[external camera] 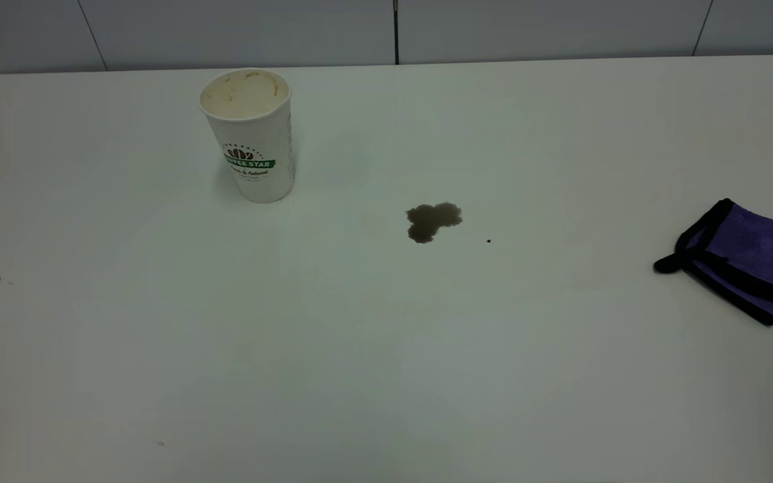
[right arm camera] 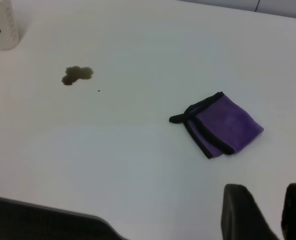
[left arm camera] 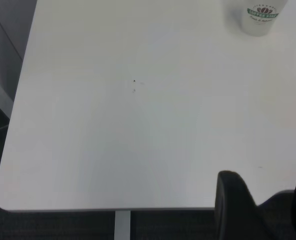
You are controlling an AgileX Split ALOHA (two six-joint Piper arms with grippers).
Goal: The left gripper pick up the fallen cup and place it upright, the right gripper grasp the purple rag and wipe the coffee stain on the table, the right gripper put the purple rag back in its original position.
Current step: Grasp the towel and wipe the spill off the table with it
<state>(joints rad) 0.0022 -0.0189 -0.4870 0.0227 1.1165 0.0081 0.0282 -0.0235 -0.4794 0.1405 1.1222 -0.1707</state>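
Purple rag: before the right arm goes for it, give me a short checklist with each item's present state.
1. Cup upright on the table: ok, open mouth facing up.
2. Coffee stain unwiped: ok, the brown puddle lies right of the cup, apart from it.
3. Purple rag free to grasp: ok, it lies folded near the table's right edge, nothing on it.
4. Right tool empty and open: ok, nothing held between its dark fingers, clear of the rag.
5. Left tool clear of the cup: ok, it sits far from it, nothing between its fingers.
6. Path from rag to stain: ok, only a tiny dark speck near the stain.
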